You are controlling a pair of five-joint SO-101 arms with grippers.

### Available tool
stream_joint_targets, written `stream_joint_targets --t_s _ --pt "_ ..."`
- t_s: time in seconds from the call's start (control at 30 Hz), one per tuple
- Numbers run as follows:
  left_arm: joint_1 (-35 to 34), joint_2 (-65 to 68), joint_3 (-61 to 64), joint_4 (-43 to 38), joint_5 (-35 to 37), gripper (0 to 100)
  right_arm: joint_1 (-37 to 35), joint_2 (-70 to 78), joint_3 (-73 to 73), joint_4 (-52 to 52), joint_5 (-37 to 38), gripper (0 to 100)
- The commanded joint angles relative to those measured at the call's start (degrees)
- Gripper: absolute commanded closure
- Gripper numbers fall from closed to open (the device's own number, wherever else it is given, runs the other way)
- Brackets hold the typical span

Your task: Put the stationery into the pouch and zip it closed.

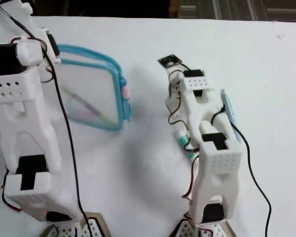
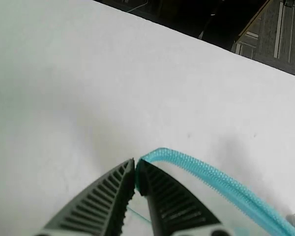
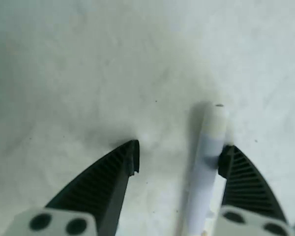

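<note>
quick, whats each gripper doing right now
Left gripper: shut on the pouch at its edge.
Right gripper: open, a pen lying between the jaws, not clamped.

Lighting: bright, even and diffuse over the white table [image 1: 148, 163], whose surface is nearly washed out in the high view. Shadows: soft and faint, beside the pouch [image 1: 91, 91] and alongside the pen [image 3: 205, 167]. Room [image 1: 113, 7] beyond the table edge: dark.
</note>
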Motion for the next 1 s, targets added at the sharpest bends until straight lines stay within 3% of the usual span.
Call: stream_joint_targets --t_s 0.0,0.27,0.47,0.57,0.73,0.97 --pt "0.13 0.13 1.76 0.26 0.26 98 1.45 0.57 -0.18 -0.66 0.53 73.4" --pt "0.13 -0.31 1.67 0.26 0.18 98 3.12 1.19 -0.18 -0.75 3.16 74.7" --pt "0.13 -0.13 1.67 0.26 0.35 98 4.88 1.19 -0.26 -2.95 6.59 98.2" --pt "0.13 -0.22 1.67 0.26 0.26 98 4.97 0.84 -0.26 -2.86 6.59 95.0" --pt "0.13 -0.22 1.67 0.26 0.26 98 4.88 -1.54 -0.62 -3.03 6.33 97.8" --pt "0.04 -0.22 2.11 0.53 0.26 98 4.35 -18.68 -0.62 -2.86 6.59 98.2"
